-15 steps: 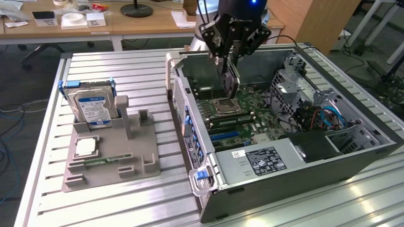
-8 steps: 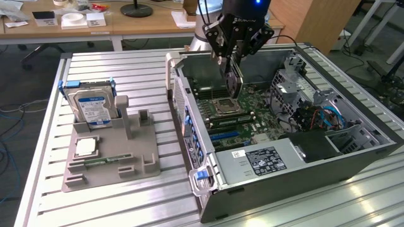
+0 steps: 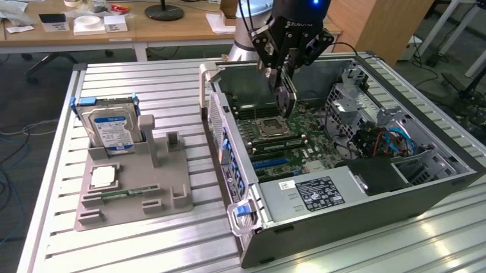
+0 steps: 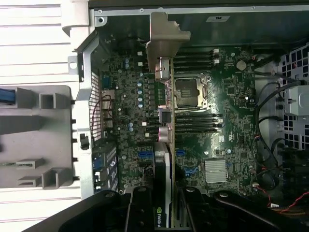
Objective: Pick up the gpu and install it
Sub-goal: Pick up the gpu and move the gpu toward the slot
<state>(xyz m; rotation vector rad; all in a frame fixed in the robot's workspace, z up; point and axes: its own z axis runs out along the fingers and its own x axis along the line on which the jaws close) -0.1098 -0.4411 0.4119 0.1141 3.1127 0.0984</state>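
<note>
End effector pinching gpu: thin green card held edge-on, bent silver bracket at its free end, above the motherboard inside open steel case. Ribbed aluminium table; grey moulded fixture with hard drive near the edge at the exterior view's left

You're looking straight down the gpu here, edge-on, pinched between the black fingers of the gripper. There's an NVIDIA logo right by the grip, and the silver bracket sticks out at the far end. The card sits over the motherboard inside the open case, running just beside the CPU socket. Can't tell if it touches the board. Blue slots are near the card. The gray holder is outside the case wall.
</note>
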